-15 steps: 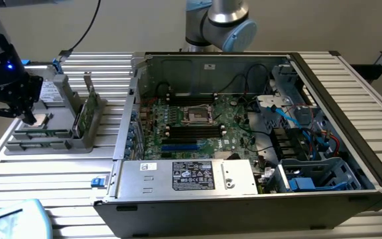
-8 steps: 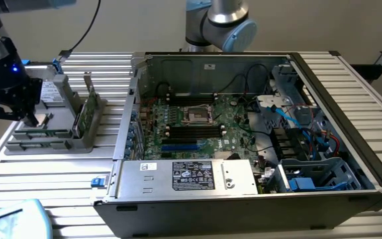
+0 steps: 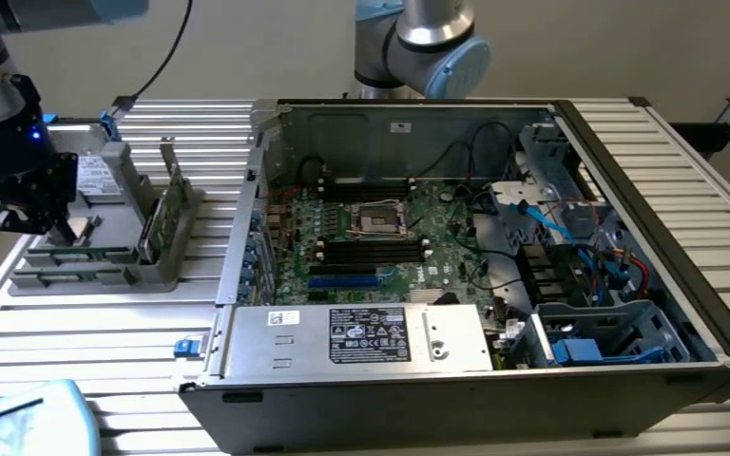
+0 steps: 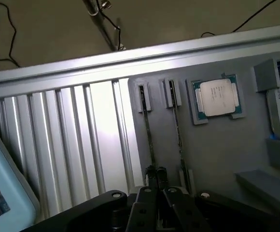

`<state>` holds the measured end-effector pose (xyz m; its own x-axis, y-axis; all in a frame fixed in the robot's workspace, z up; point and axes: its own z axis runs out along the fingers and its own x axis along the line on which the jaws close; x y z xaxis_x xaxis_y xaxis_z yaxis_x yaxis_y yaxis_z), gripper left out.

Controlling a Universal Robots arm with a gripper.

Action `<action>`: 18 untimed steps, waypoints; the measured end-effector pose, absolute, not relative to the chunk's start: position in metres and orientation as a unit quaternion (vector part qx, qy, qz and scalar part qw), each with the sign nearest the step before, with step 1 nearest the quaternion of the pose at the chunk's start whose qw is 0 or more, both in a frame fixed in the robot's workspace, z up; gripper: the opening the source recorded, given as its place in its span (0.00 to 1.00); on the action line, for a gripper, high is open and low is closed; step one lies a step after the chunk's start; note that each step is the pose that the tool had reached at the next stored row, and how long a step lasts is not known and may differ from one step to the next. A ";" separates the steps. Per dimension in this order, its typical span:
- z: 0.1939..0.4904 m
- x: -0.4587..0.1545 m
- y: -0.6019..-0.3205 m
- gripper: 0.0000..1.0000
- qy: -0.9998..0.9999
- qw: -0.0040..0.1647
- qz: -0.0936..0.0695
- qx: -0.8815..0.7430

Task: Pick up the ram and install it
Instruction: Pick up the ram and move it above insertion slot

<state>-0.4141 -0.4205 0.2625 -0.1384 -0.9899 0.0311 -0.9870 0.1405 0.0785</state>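
Gripper (image 4: 156, 178) was poised low over the grey tray (image 4: 217, 154), its grip empty, the ram (image 4: 148, 128) being stood on edge directly ahead, its long axis directed straight away, beside a second stick (image 4: 177, 130).

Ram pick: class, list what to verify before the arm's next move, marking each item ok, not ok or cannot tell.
1. Ram upright in its gray tray slot: ok.
2. Gripper lined up over that ram: ok.
3. Hold on the ram: not ok.
4. Processor apart from the gripper: ok.
5. Computer case open on top: ok.
6. Motherboard memory slots free: cannot tell.
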 end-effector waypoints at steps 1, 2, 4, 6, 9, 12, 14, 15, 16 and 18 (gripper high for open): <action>0.262 -0.414 -0.420 0.10 -0.751 0.038 -0.019 0.659; 0.262 -0.415 -0.420 0.10 -0.748 0.038 -0.019 0.663; 0.261 -0.417 -0.419 0.10 -0.742 0.037 -0.019 0.669; 0.259 -0.419 -0.418 0.10 -0.739 0.037 -0.018 0.673; 0.258 -0.423 -0.415 0.10 -0.734 0.037 -0.017 0.678; 0.257 -0.425 -0.414 0.10 -0.732 0.037 -0.017 0.680; 0.257 -0.425 -0.414 0.10 -0.732 0.037 -0.017 0.680; 0.257 -0.425 -0.414 0.10 -0.732 0.037 -0.017 0.680; 0.257 -0.425 -0.414 0.10 -0.732 0.037 -0.017 0.680; 0.257 -0.425 -0.414 0.18 -0.732 0.037 -0.017 0.680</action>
<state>-0.4246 -0.4136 0.2569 -0.0720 -0.9969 0.0306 -0.9945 0.0741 0.0743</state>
